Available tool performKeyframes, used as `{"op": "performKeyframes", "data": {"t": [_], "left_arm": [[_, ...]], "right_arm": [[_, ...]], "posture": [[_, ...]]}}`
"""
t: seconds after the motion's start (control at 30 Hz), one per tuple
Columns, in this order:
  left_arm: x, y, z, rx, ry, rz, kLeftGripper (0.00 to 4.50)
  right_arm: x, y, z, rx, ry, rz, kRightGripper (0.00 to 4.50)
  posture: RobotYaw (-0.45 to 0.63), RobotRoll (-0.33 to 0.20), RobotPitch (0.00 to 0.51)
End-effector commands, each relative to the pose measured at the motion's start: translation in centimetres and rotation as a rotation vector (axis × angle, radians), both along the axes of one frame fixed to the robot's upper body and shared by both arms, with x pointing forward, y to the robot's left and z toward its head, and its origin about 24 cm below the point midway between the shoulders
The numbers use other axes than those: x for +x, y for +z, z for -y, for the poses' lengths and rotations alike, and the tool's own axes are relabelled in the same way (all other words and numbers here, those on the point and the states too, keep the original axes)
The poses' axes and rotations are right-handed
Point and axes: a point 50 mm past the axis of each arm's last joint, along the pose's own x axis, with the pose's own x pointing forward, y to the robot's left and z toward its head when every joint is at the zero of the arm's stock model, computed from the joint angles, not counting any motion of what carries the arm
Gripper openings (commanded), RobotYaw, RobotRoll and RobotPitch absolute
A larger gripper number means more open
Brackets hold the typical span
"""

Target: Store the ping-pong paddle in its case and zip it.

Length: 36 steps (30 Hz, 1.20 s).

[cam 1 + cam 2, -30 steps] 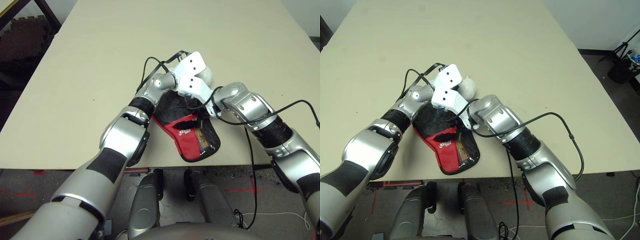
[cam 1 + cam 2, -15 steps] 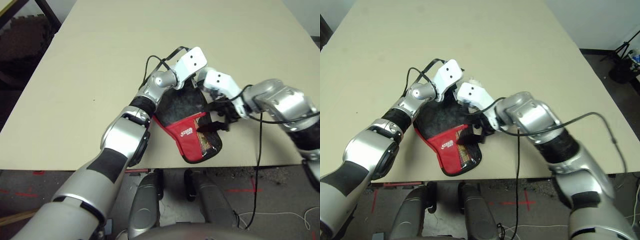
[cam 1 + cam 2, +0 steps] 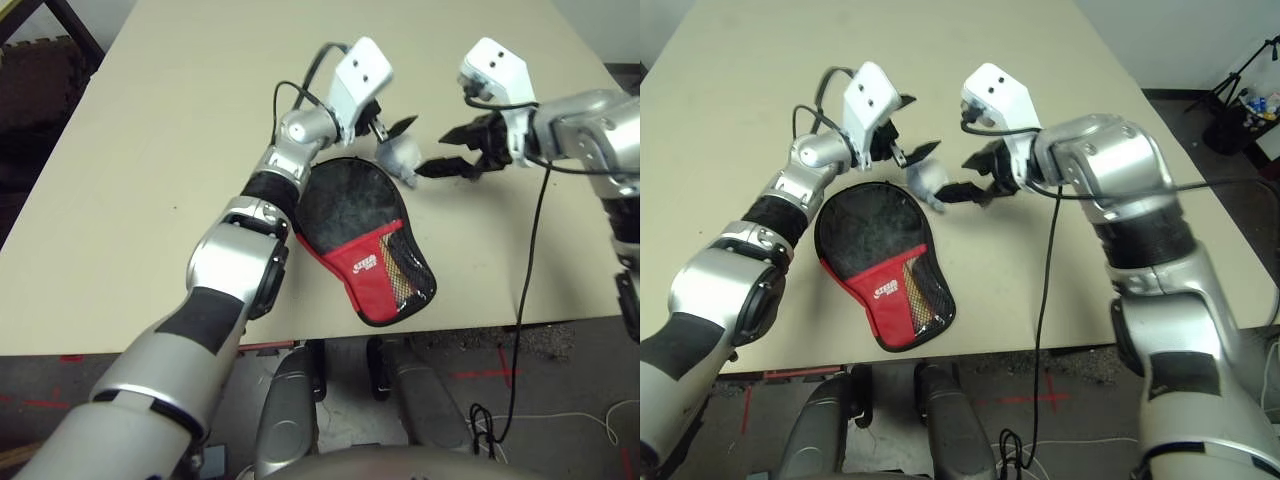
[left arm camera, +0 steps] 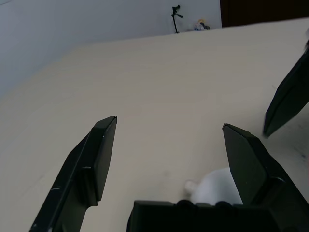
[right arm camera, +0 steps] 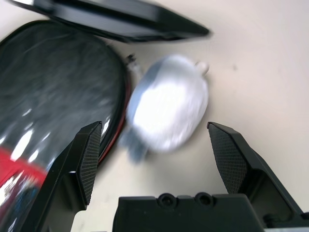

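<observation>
1. Case (image 3: 365, 235): paddle-shaped black fabric cover, flat on the table (image 3: 180, 120) near its front edge, about midway along it. Round black portion points toward the table's far edge; red panel with white lettering and clear mesh side taper toward the front edge, the tip reaching that edge. Black zipper rim runs round the outline.

2. Paddle (image 3: 912, 293): inside the case; striped handle shows through the mesh beside the red panel. Round face hidden under the black fabric.

3. Zipper: rim lies even round the outline and looks drawn shut, though the slider cannot be made out.

4. Left gripper (image 3: 390, 127): raised above the far end of the case, jaws wide, holding nothing.

5. Right gripper (image 3: 970, 180): raised above the table to the right of the case's far end, jaws wide, holding nothing.

6. Pale lump (image 5: 166, 108): soft grey-white item on the table just beyond the case's round end, between the two grippers, touching or nearly touching the rim; the right gripper goes for it next.

7. Step in hand, as judged: reaching for the pale lump beyond the closed case. Done well, the right gripper goes down to grasp the lump and the left moves back over the case gently, so the case is not dragged over the front edge.

8. Risk, as judged: a finger snagging the rim or cable brushing the case.
</observation>
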Motion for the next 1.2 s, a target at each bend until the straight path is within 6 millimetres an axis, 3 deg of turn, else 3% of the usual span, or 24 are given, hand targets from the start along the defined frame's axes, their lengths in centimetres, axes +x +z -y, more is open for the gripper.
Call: {"op": "performKeyframes", "data": {"t": [0.03, 0.13, 0.27, 0.43, 0.7, 1.03, 1.2], "left_arm": [[-0.1, -0.3, -2.1, 0.024, 0.007, -0.078, 4.47], [-0.8, -1.3, -4.4, 0.118, 0.013, -0.174, 4.47], [-2.4, -2.5, -5.9, 0.207, -0.014, -0.258, 4.47], [-4.3, -4.3, -5.8, 0.259, -0.066, -0.354, 4.47], [-5.7, -6.0, -5.2, 0.307, -0.094, -0.443, 4.47], [-6.3, -11.0, -6.7, 0.522, 0.019, -0.616, 4.47], [-6.3, -12.2, -7.1, 0.539, 0.064, -0.667, 4.50]], "right_arm": [[1.1, 0.4, -0.1, 0.022, -0.056, 0.052, 4.50], [2.0, 0.3, -0.3, 0.024, -0.093, 0.075, 4.50], [2.7, 0.2, -1.0, 0.026, -0.099, 0.094, 4.50], [3.2, -0.6, -1.6, 0.004, -0.098, 0.091, 4.50], [3.2, -1.6, -2.1, -0.014, -0.086, 0.038, 4.50], [3.8, -5.0, -1.2, -0.081, -0.178, -0.040, 4.50], [3.8, -5.8, -1.5, -0.096, -0.191, -0.069, 3.39]], "posture": [[-0.09, 0.000, 0.221], [-0.08, 0.000, 0.219], [-0.07, 0.000, 0.219], [-0.07, 0.000, 0.219], [-0.07, 0.000, 0.220], [-0.08, 0.000, 0.223], [-0.08, 0.000, 0.222]]}}
